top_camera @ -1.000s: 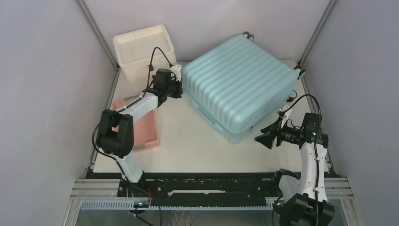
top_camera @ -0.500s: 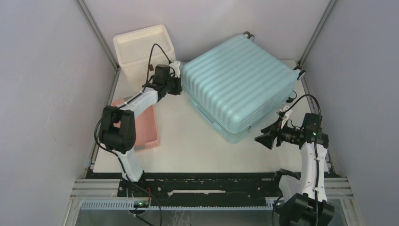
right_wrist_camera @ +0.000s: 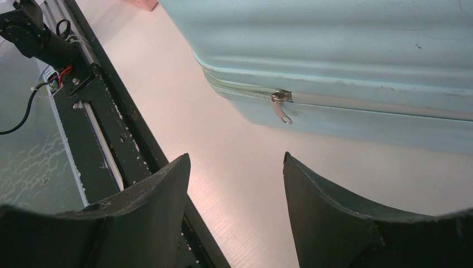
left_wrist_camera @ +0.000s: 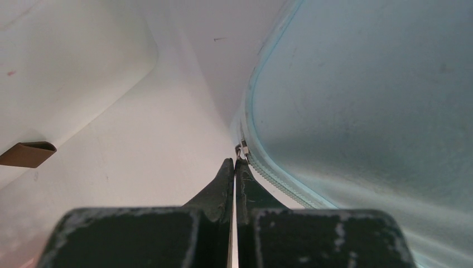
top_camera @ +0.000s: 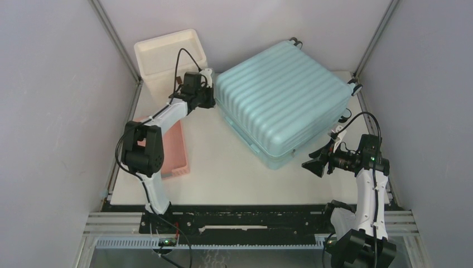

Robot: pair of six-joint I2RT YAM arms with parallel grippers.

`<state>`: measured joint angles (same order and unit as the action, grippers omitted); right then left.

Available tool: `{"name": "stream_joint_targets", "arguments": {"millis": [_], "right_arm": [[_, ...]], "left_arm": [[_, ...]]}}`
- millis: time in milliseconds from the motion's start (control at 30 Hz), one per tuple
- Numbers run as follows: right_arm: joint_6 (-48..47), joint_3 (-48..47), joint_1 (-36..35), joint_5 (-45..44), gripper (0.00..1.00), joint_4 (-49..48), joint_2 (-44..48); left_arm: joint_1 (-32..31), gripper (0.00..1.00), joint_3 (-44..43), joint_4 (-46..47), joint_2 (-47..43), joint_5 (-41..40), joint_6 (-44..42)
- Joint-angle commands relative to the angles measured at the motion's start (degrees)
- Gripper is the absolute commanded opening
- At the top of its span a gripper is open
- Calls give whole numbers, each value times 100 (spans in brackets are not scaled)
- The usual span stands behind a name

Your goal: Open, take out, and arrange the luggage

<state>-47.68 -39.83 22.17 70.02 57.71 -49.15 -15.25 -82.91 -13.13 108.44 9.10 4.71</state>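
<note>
The luggage (top_camera: 281,103), a large pale blue ribbed suitcase, lies flat and closed at the back right of the table. My left gripper (top_camera: 210,96) is at its left corner, shut on a small metal zipper pull (left_wrist_camera: 241,149) at the end of the unzipped seam; in the left wrist view (left_wrist_camera: 234,163) the fingers are pressed together beside the shell (left_wrist_camera: 362,100). My right gripper (top_camera: 313,164) is open and empty, a little off the suitcase's near right corner. Its view (right_wrist_camera: 237,159) shows a second zipper pull (right_wrist_camera: 280,106) hanging on the seam of the shell (right_wrist_camera: 334,39).
A white box (top_camera: 170,56) stands at the back left, close behind the left gripper, and shows in the left wrist view (left_wrist_camera: 67,56). A pink basket (top_camera: 174,148) lies at the left edge under the left arm. Grey walls close in both sides.
My left gripper has moved toward the back along the suitcase's left edge, still shut on the zipper pull. The right arm has not moved.
</note>
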Motion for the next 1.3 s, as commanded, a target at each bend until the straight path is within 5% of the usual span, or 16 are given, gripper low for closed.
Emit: {"name": "stream_joint_targets", "arguments": {"millis": [0, 267, 433, 767, 967, 1267], "right_arm": [[-145, -165, 41, 224, 70, -34, 29], [-138, -143, 50, 227, 70, -50, 49], [-145, -139, 55, 240, 70, -50, 59], [-179, -139, -25, 256, 70, -5, 195], [83, -139, -465, 25, 71, -178, 364], [290, -137, -719, -67, 71, -319, 353]], "left_arm": [[338, 0, -466, 279, 180, -888, 117], [338, 2, -812, 174, 385, -1016, 292], [338, 25, -720, 153, 204, -1324, 573], [337, 40, 1600, 1017, -1868, -754, 1787], [82, 49, 3277, 2104, -2970, 112, 3513], [-913, 64, 4099, 3458, -2586, 255, 5213]]}}
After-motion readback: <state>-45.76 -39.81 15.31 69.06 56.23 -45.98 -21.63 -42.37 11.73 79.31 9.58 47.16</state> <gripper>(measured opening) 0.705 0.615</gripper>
